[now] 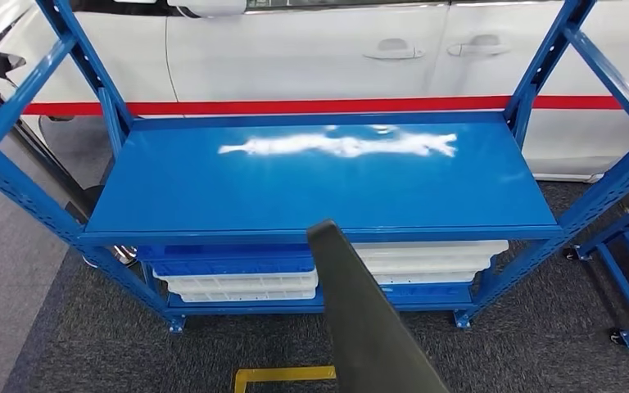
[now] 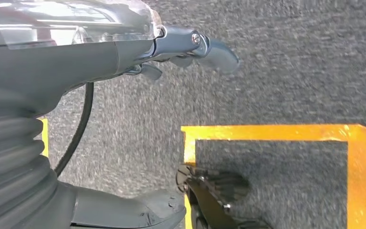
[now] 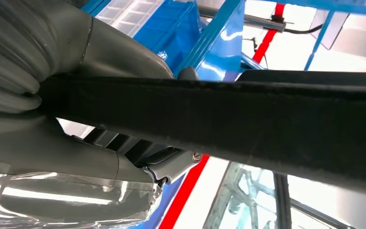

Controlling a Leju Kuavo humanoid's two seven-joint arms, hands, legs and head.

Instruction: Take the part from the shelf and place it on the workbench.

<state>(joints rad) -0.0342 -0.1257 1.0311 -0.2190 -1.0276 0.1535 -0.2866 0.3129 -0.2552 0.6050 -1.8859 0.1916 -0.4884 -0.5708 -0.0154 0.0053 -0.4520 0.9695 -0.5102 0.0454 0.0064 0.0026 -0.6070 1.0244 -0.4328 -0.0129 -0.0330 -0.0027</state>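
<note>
Your right hand [image 3: 124, 143] is clasped around the part [image 1: 368, 319], a long dark strip that rises from low in the head view with its tip just over the front lip of the blue shelf [image 1: 319, 232]. In the right wrist view the strip runs straight across the palm, thumb on one side and darker fingers on the other, so the hold looks firm. Your left hand [image 2: 190, 50] hangs over the carpet with nothing in it, fingers loosely apart.

I judge the part is already lifted free and the carry to the workbench is what you have in hand; no workbench shows yet. Keep the strip level and let the far end lead nothing.

Watch the shelf's front lip just beyond the tip, and the slanted blue uprights [image 1: 540, 65] on either side of it. Stacked white trays [image 1: 237, 282] sit below the lip. Behind and beneath your hand the carpet with its yellow floor marking [image 2: 276, 132] gives open room, so draw back toward yourself before swinging.
</note>
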